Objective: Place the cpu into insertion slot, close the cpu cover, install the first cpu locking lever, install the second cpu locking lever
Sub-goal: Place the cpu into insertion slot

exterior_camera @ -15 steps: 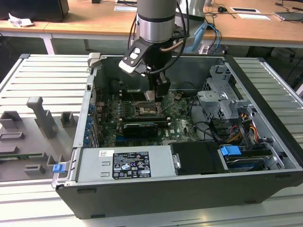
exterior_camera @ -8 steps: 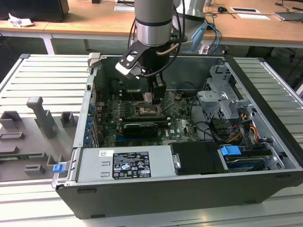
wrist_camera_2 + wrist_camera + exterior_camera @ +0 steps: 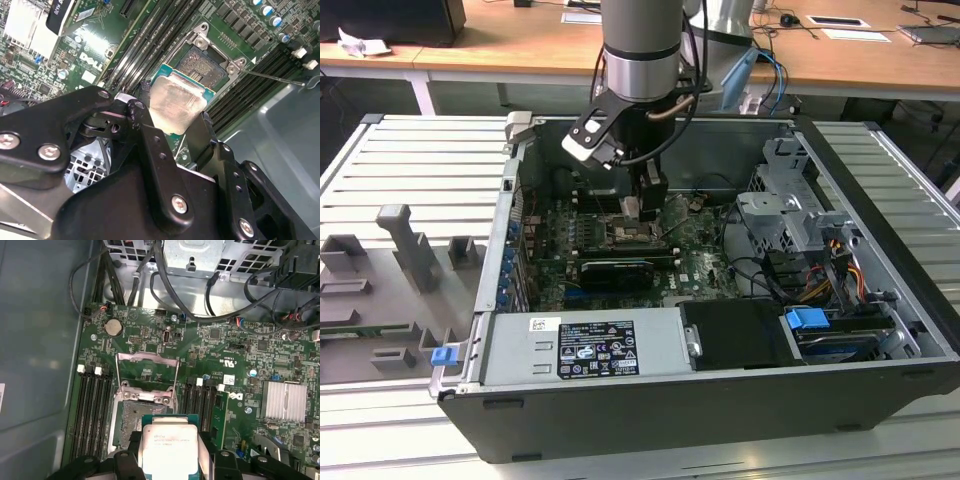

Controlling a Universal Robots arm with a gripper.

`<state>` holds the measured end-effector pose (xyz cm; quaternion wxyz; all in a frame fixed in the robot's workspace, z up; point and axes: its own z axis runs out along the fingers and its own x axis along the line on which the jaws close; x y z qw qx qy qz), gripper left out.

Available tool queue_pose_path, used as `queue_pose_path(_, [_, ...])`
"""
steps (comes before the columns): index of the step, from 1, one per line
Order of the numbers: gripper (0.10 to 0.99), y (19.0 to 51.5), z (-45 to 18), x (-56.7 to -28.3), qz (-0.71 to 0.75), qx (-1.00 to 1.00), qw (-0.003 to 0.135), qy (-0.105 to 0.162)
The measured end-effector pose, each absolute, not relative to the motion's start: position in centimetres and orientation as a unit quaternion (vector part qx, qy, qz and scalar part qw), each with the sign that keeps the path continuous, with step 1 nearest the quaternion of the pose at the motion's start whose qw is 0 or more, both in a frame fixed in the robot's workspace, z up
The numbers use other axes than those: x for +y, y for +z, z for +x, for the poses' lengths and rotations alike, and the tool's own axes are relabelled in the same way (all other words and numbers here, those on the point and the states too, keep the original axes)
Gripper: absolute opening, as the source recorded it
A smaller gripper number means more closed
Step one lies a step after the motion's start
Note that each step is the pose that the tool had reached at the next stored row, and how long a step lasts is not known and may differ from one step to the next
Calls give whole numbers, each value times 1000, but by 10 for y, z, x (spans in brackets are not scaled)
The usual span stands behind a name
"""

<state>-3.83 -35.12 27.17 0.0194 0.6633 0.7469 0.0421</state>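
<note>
My gripper is shut on the cpu, a small square chip with a silver metal top and green edge, held by two opposite sides between black fingers. In both wrist views the cpu hangs just above and a little off the open insertion slot on the green motherboard. The cpu cover, a thin metal frame, is swung up and away from the slot. A thin wire locking lever sticks out beside the slot.
The motherboard lies inside an open black computer case. A power supply fills the near side, and a drive cage with cables stands at the exterior view's right. Memory slots flank the socket, and a silver heat sink sits nearby.
</note>
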Motion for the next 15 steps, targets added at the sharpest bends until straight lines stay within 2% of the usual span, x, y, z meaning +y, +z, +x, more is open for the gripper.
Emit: queue_pose_path(15, [529,259,-38,-351,664,746,20,42])
